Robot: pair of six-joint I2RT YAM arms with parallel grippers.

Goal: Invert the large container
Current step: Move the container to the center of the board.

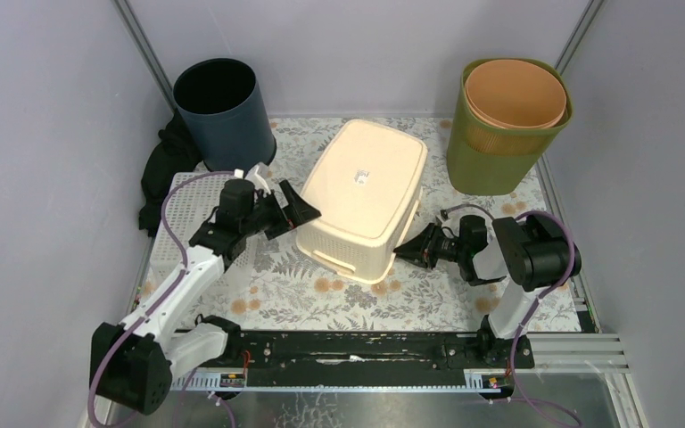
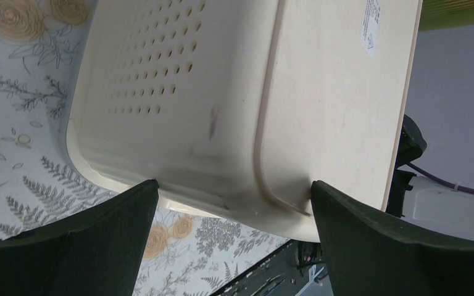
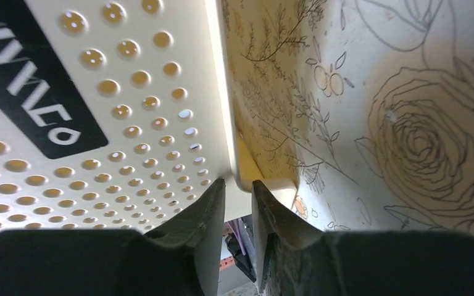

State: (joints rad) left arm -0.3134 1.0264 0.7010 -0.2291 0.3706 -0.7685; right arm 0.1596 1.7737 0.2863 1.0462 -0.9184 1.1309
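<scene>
The large cream container (image 1: 366, 192) lies bottom up on the floral cloth, a white sticker on its base. My left gripper (image 1: 290, 216) is open at its left side. In the left wrist view the wide-spread jaws (image 2: 231, 185) span the container's (image 2: 222, 92) low rim and base edge, with the tips right at the plastic. My right gripper (image 1: 406, 252) is at the container's near right edge. In the right wrist view its jaws (image 3: 239, 185) are nearly together on the rim lip of the perforated wall (image 3: 99, 92).
A dark blue bin (image 1: 223, 107) stands at the back left with black cloth (image 1: 160, 169) beside it. A green bin (image 1: 499, 152) holding an orange bin (image 1: 515, 94) stands at the back right. A white perforated panel (image 1: 178, 201) lies under the left arm.
</scene>
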